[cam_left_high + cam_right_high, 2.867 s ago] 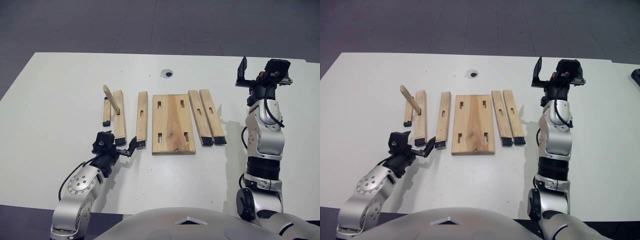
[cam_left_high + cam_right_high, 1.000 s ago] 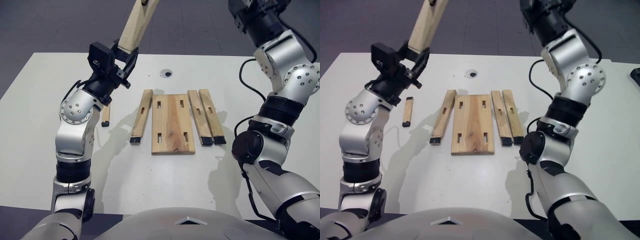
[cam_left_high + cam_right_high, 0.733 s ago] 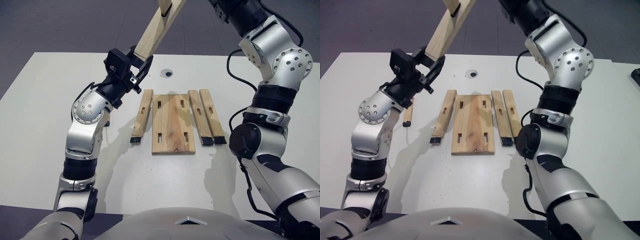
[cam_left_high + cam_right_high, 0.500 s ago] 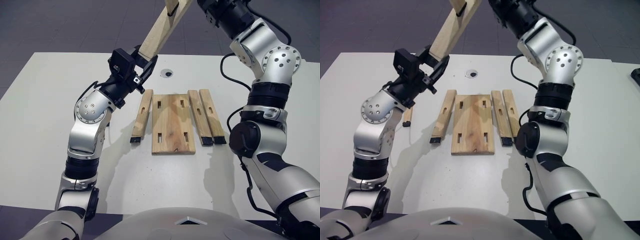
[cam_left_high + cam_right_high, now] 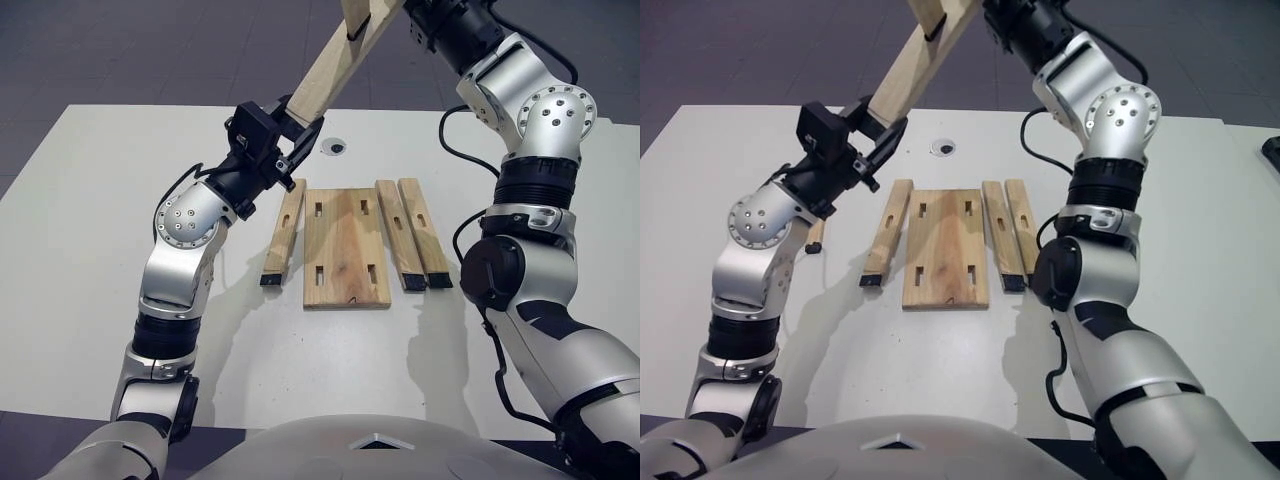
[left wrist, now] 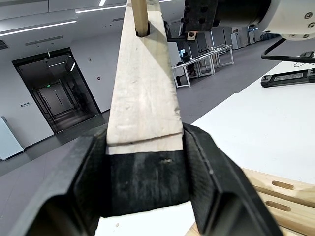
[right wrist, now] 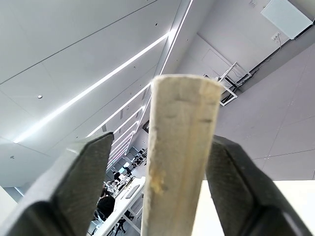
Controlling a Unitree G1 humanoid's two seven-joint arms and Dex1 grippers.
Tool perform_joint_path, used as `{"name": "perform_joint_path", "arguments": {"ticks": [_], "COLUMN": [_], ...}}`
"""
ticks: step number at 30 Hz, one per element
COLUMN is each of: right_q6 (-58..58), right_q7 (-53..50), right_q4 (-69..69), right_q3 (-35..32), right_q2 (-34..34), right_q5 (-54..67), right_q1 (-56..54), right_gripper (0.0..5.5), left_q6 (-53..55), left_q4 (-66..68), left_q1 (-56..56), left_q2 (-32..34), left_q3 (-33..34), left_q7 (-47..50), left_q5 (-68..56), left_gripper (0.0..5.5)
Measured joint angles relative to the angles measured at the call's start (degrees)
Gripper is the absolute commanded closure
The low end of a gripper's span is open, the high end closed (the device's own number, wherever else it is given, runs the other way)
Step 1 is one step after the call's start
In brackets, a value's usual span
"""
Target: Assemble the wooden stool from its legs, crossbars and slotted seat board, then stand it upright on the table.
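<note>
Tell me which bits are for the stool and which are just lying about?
For the stool: raised leg, its crossbar, seat board, leg left of it, two legs right of it.
Lying about: cable hole, black object at table's edge.

My left gripper has its two black fingers clamped on the black-capped end of a pale wooden leg, which rises away from the camera. A thin wooden crossbar sits in a slot near the leg's far end. Behind, pale slotted wooden pieces lie on a white table.
</note>
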Motion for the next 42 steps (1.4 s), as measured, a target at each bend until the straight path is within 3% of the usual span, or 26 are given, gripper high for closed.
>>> {"name": "perform_joint_path", "arguments": {"ticks": [11, 19, 24, 25, 35, 42], "right_q6": [0.1, 1.3, 1.6, 1.0, -12.3, -17.3], "right_q7": [0.1, 0.3, -0.8, -0.8, -3.8, -10.6], "right_q4": [0.1, -1.0, -8.7, -11.3, -31.3, -42.1], "right_q3": [0.0, 0.1, 1.7, 2.8, 12.8, 13.2], "right_q2": [-0.2, -0.1, 0.6, 0.7, 0.1, -4.5], "right_q5": [-0.9, -0.6, -1.3, -2.1, -19.7, -31.5], "right_q1": [0.0, 0.1, 2.8, 3.9, 13.0, 20.8], "right_gripper": [4.40, 4.44, 4.45, 4.45, 4.50, 4.50], "left_q6": [-1.0, -1.5, -1.5, -1.4, 0.9, 3.5], "left_q4": [0.0, 0.0, 0.0, 0.0, 0.1, -7.5], "left_q1": [0.1, 1.0, 1.2, 1.3, 3.8, 14.4], "left_q2": [0.0, -0.1, -0.2, -0.2, 0.2, 11.2], "left_q3": [-0.2, -0.5, -1.1, -1.4, -5.6, -5.3], "left_q7": [-0.1, 0.0, 0.1, 0.1, 0.1, -10.8], "left_q5": [1.0, 1.2, 1.6, 1.7, 5.4, 3.4], "left_gripper": [3.46, 3.46, 3.46, 3.10, 1.64, 0.49]}}
